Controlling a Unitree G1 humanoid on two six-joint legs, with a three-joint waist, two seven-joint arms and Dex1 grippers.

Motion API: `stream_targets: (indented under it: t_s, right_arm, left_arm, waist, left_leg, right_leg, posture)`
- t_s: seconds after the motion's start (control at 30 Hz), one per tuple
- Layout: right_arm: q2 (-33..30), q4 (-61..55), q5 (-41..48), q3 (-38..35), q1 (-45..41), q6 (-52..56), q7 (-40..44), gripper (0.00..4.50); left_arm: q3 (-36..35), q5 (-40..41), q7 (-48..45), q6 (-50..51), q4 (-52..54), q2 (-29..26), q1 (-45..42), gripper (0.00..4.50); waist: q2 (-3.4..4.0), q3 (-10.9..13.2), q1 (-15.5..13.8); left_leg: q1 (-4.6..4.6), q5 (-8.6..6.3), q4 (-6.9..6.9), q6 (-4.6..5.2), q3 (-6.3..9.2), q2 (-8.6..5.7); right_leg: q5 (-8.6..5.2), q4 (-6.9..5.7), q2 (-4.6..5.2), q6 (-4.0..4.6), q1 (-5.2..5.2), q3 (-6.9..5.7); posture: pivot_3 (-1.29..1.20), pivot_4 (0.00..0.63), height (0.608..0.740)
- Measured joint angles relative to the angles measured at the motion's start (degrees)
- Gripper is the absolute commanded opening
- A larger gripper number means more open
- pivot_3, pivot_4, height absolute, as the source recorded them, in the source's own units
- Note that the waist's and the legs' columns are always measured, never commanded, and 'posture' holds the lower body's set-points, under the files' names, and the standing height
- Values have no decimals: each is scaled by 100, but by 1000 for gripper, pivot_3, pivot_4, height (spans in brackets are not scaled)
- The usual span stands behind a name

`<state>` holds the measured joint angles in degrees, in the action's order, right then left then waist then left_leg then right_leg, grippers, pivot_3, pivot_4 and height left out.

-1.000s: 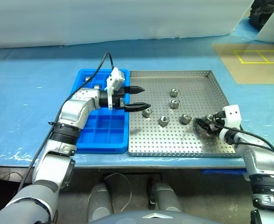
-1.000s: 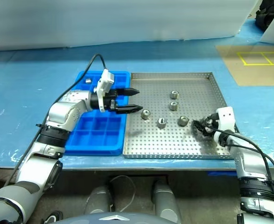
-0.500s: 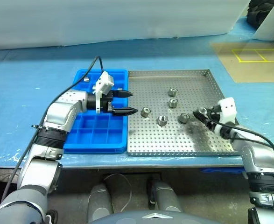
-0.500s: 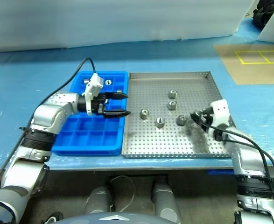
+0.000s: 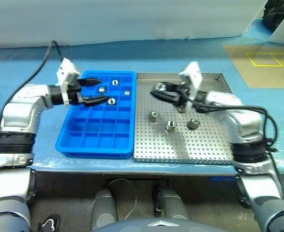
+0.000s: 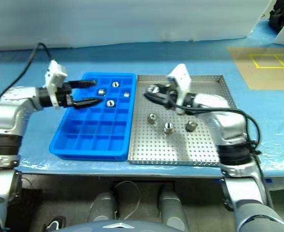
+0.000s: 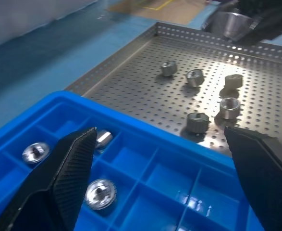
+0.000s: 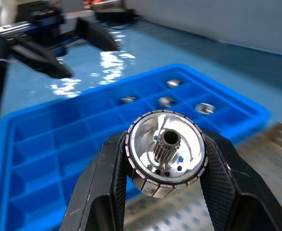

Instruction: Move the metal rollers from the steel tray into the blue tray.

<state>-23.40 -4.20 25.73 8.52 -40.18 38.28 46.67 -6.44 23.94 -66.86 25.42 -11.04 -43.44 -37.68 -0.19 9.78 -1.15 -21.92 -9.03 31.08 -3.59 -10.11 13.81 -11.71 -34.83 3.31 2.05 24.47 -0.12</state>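
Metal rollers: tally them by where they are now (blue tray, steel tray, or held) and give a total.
In the blue tray, metal rollers: 4
On the steel tray: 5
Held in the shut jaws of the right gripper: 1
Total: 10

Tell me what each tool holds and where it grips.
Right tool clamps a metal roller by its outer sides, over the steel tray. Left tool is open, holding nothing.
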Motion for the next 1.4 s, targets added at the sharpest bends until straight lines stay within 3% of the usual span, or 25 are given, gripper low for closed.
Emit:
stream_targets:
  t_s: [0.27,0.5,0.67,1.0,1.4]
  right_arm:
    - [1629,2361,-818,669,-1160,-1236,100,1693]
    - [2410,3778,-1215,766,-1704,-2023,340,1693]
    - [2226,3665,-1205,553,-1759,-2048,577,1693]
    - [946,2439,-1256,372,-736,-1513,902,1693]
    - [1395,2638,-1428,287,-285,-1518,58,1693]
  left_arm:
    - [-886,53,346,57,135,-819,733,4500]
    - [-1248,432,620,525,806,-825,1502,4500]
    - [-1277,661,795,764,1203,-637,1805,4500]
    - [-610,729,887,809,1192,-120,1302,4500]
    - [-184,638,832,700,903,86,915,4500]
  waist:
    - [-12,5,-135]
    - [-19,6,-349]
    - [-23,5,-460]
    - [-31,5,-415]
    - [-31,5,-264]
  left_leg:
    - [-27,8,-4,-14,8,1]
    - [-74,9,3,-17,29,9]
    - [-72,22,8,-38,40,9]
    - [-37,49,18,-79,51,6]
    - [-41,50,14,-78,49,7]
  right_leg:
    - [0,-13,8,9,27,-20]
    - [-3,-11,14,17,45,-58]
    - [-3,-32,14,17,43,-62]
    - [0,-87,6,21,42,-44]
    - [4,-84,1,31,50,-38]
  posture:
    - [54,150,740]
    - [92,150,740]
    - [68,150,740]
    - [-35,150,740]
    - [-64,150,740]
